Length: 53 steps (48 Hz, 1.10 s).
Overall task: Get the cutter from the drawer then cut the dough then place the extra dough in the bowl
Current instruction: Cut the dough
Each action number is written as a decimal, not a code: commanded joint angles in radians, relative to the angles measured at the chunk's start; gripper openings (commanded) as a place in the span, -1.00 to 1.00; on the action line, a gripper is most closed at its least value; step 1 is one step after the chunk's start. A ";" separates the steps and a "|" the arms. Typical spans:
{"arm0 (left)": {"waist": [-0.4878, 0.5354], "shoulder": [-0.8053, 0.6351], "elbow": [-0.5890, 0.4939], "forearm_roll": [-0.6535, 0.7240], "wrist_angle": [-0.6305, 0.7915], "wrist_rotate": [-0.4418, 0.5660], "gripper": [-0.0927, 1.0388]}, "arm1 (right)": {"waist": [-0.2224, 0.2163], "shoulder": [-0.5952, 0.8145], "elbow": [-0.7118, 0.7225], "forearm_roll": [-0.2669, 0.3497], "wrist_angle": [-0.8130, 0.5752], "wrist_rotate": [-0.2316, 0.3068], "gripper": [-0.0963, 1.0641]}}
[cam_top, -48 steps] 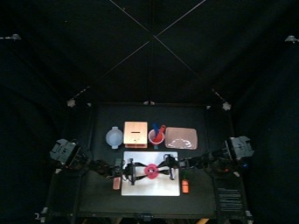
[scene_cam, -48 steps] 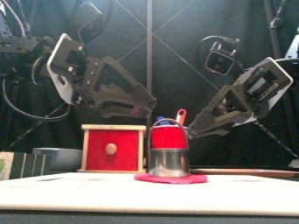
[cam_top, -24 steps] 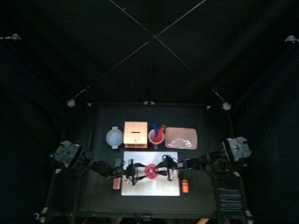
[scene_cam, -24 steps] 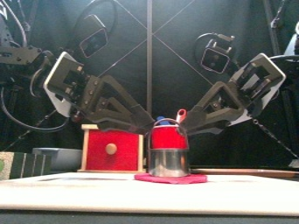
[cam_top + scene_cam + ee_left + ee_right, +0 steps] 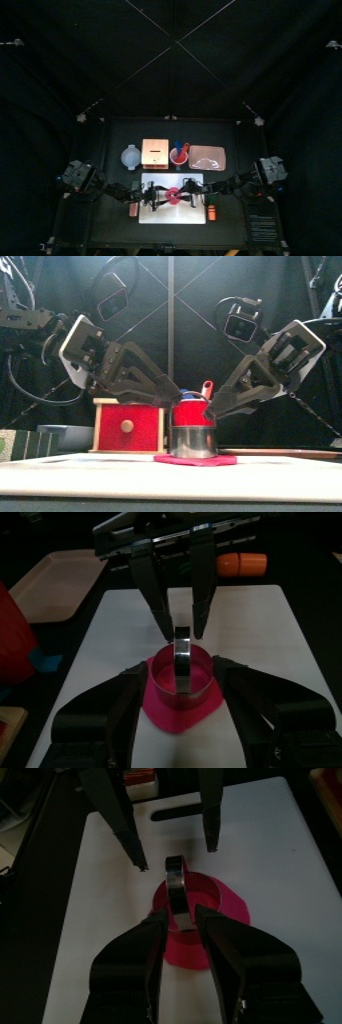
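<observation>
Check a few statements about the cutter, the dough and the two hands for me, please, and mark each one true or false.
1. The cutter stands on the pink dough on the white board. True.
2. The jaws of the left hand are shut. False: they are open, one on each side of the dough.
3. The red cup lies tipped over on the board. False: it stands upright behind the board, between the wooden box and the pink tray.
4. The left hand and the right hand both hover over the board, facing each other across the cutter. True.
</observation>
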 commanded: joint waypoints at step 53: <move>0.021 0.026 -0.020 0.092 0.192 0.003 0.17 | -0.006 0.018 -0.046 -0.008 0.094 0.002 0.06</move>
